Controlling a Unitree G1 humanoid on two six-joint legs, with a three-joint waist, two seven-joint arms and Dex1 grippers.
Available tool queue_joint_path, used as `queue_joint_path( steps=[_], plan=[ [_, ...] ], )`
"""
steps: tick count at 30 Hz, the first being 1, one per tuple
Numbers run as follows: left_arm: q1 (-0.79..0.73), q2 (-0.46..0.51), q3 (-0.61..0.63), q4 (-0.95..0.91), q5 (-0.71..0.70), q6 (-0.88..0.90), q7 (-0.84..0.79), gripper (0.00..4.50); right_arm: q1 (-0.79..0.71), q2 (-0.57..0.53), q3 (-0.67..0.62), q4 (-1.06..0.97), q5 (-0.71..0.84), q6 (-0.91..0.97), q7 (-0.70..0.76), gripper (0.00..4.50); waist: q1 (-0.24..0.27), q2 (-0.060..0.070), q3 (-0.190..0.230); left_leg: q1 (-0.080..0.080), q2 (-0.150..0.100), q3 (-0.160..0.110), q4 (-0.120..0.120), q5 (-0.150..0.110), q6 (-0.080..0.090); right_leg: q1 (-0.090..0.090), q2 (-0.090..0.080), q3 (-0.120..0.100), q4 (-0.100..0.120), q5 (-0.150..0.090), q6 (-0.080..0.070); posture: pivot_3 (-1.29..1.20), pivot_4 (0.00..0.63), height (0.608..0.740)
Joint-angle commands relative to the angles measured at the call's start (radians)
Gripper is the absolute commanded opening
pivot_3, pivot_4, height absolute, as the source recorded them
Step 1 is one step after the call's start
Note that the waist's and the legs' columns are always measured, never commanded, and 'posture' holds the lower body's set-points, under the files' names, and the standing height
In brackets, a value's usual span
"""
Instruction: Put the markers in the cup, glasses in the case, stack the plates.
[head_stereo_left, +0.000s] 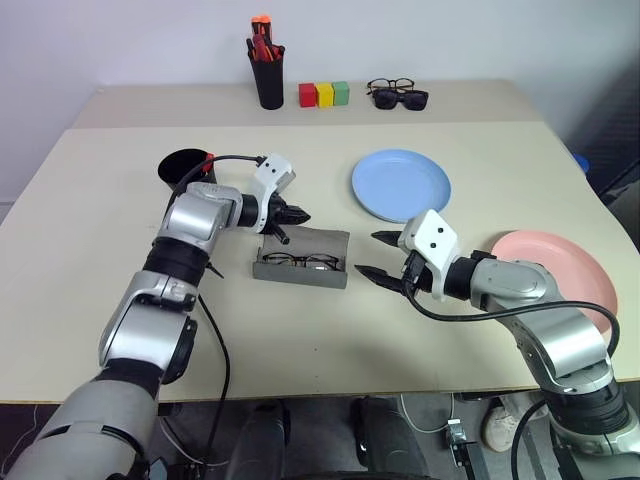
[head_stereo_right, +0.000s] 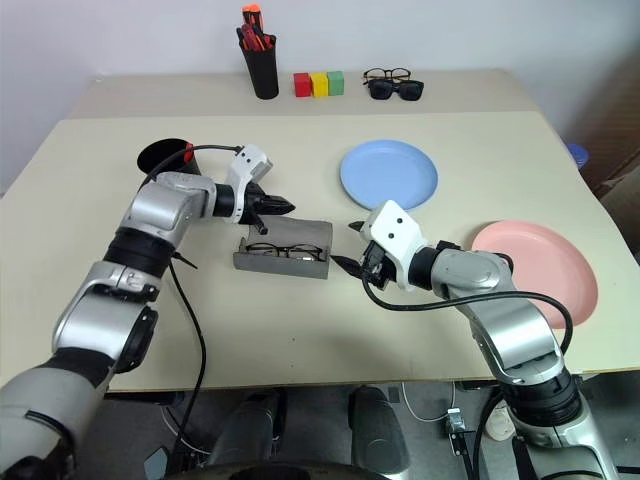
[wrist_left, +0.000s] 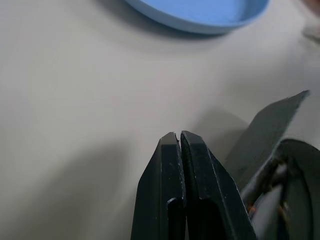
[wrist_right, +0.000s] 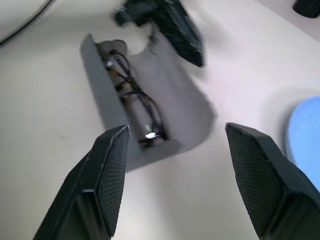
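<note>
- Grey case (head_stereo_left: 303, 257) open, glasses (head_stereo_left: 298, 262) inside — lid left to shut.
- Left gripper (head_stereo_left: 298, 214) pressed together; right gripper (head_stereo_left: 378, 256) spread, empty.
- Plates (head_stereo_left: 401, 184) unstacked; markers probably in cup (head_stereo_left: 185, 166).

My beige table (head_stereo_left: 120, 330) carries the open grey case (head_stereo_left: 325, 244) at centre, a blue plate (head_stereo_left: 400, 184), a pink plate (head_stereo_left: 560, 265), and the black cup (head_stereo_left: 183, 166); pen cup (head_stereo_left: 268, 80), three blocks (head_stereo_left: 324, 94) and sunglasses (head_stereo_left: 402, 98) sit farther back.
</note>
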Motion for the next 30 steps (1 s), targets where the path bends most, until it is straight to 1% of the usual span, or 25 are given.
queue_joint_path(
  steps=[1,5,8,10,12,15,16,21,24,26,28,29,30],
  plan=[
    [0.084,0.042,0.009,-0.193,-0.026,0.084,0.004,0.05,-0.026,-0.004,0.001,0.012,-0.003,-0.038,0.005,3.11,-0.001,0.000,0.000,0.000,0.000,0.000,0.000,0.000,0.000,0.000,0.000,0.000,0.000,0.000,0.000,0.00,0.150,0.740],
    [0.212,0.107,0.014,-0.422,-0.059,0.159,0.016,0.05,-0.066,0.001,0.007,0.073,-0.020,-0.057,-0.001,3.11,-0.004,0.000,0.000,0.000,0.000,0.000,0.001,0.000,0.000,0.000,0.000,0.000,0.001,0.000,0.000,0.00,0.150,0.740],
    [0.290,0.147,0.011,-0.536,-0.074,0.170,0.022,0.05,-0.109,0.003,0.009,0.149,-0.051,-0.064,-0.024,3.11,-0.001,0.001,0.000,0.001,0.000,0.000,0.001,0.000,0.000,0.000,0.000,0.001,0.001,0.000,0.000,0.00,0.150,0.740],
    [0.331,0.165,0.017,-0.585,-0.086,0.161,0.024,0.05,-0.147,0.012,0.015,0.217,-0.088,-0.063,-0.059,3.11,0.001,0.000,0.000,0.001,0.000,0.000,0.001,0.000,0.000,0.001,0.000,0.001,0.001,0.000,0.000,0.00,0.150,0.740],
    [0.373,0.166,0.049,-0.627,-0.110,0.110,0.021,0.05,-0.195,0.017,0.043,0.311,-0.155,-0.080,-0.104,3.11,0.002,0.001,0.000,0.001,0.000,0.001,0.001,0.000,0.000,0.001,0.000,0.001,0.001,0.000,0.000,0.00,0.150,0.740],
    [0.432,0.143,0.129,-0.690,-0.169,0.015,0.025,0.05,-0.254,-0.003,0.137,0.488,-0.309,-0.203,-0.155,3.11,0.001,0.001,0.000,0.001,0.000,0.001,0.000,0.000,0.000,0.001,0.000,0.001,0.000,0.000,0.000,0.00,0.150,0.740],
    [0.445,0.138,0.147,-0.701,-0.178,-0.001,0.034,0.05,-0.271,0.001,0.152,0.541,-0.339,-0.230,-0.170,3.11,0.001,0.001,0.000,0.001,0.000,0.001,0.000,0.000,0.000,0.000,0.000,0.001,0.000,0.000,-0.001,0.00,0.150,0.740],
    [0.494,0.146,0.204,-0.753,-0.216,0.014,0.087,0.05,-0.347,0.023,0.216,0.765,-0.448,-0.373,-0.194,3.11,0.001,0.001,0.000,0.001,0.000,0.001,0.000,0.000,0.000,0.000,-0.001,0.001,0.000,0.000,-0.001,0.00,0.150,0.740],
    [0.518,0.155,0.243,-0.786,-0.235,0.023,0.119,0.00,-0.375,0.039,0.230,0.850,-0.488,-0.436,-0.208,2.25,-0.001,0.001,0.000,0.001,0.000,0.001,0.000,0.000,0.000,0.000,0.000,0.001,0.000,0.000,-0.001,0.00,0.150,0.740],
    [0.530,0.160,0.255,-0.799,-0.245,0.021,0.134,0.00,-0.379,0.044,0.224,0.869,-0.500,-0.461,-0.209,1.31,-0.001,0.001,0.000,0.001,0.000,0.001,0.000,0.000,0.000,0.000,0.000,0.001,0.000,0.000,-0.001,0.00,0.150,0.740],
    [0.538,0.159,0.259,-0.807,-0.258,0.026,0.146,0.00,-0.375,0.044,0.213,0.861,-0.508,-0.481,-0.206,0.24,0.000,0.001,0.000,0.001,0.000,0.001,0.000,0.000,0.000,0.000,0.000,0.001,0.000,0.000,-0.001,0.00,0.150,0.740],
    [0.543,0.159,0.259,-0.807,-0.264,0.031,0.151,0.00,-0.370,0.040,0.210,0.848,-0.515,-0.487,-0.205,0.04,0.001,0.001,0.000,0.001,0.000,0.001,0.000,0.000,0.000,0.000,0.000,0.001,0.000,0.000,-0.001,0.00,0.150,0.740],
    [0.549,0.156,0.256,-0.809,-0.269,0.034,0.159,0.00,-0.361,0.031,0.206,0.830,-0.525,-0.492,-0.208,0.04,0.002,0.001,0.000,0.001,0.000,0.001,0.000,0.000,0.000,0.001,-0.001,0.001,0.000,0.000,-0.001,0.00,0.150,0.740]
  ],
)
